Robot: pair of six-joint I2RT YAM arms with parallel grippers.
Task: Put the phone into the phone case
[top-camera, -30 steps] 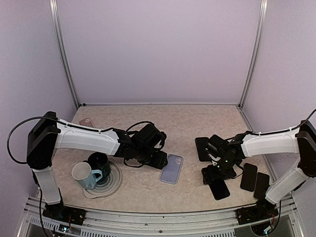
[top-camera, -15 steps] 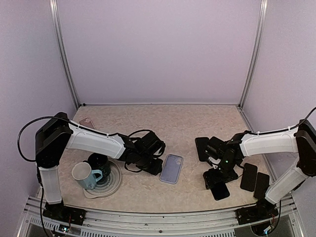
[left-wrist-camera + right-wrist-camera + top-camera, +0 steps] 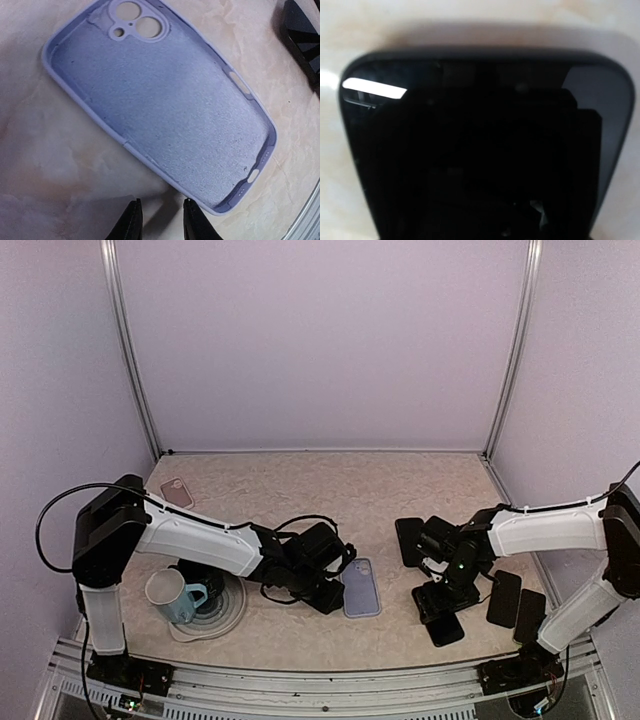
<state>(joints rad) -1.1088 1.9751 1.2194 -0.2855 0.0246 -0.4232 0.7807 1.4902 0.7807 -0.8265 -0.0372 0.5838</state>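
A: Where's the phone case (image 3: pixel 160 100)?
B: Open side up, just beyond the left gripper (image 3: pixel 161 220), whose jaws are slightly apart and empty.
A: And the phone (image 3: pixel 480 150)?
B: Close beneath the right gripper (image 3: pixel 438 597); its jaw state can't be told.

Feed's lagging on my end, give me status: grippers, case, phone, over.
Left gripper narrowly open, tips at edge of empty lavender case. Right gripper low over black phone, jaws hidden. Phone not yet in case. Spare phones lie beside it.
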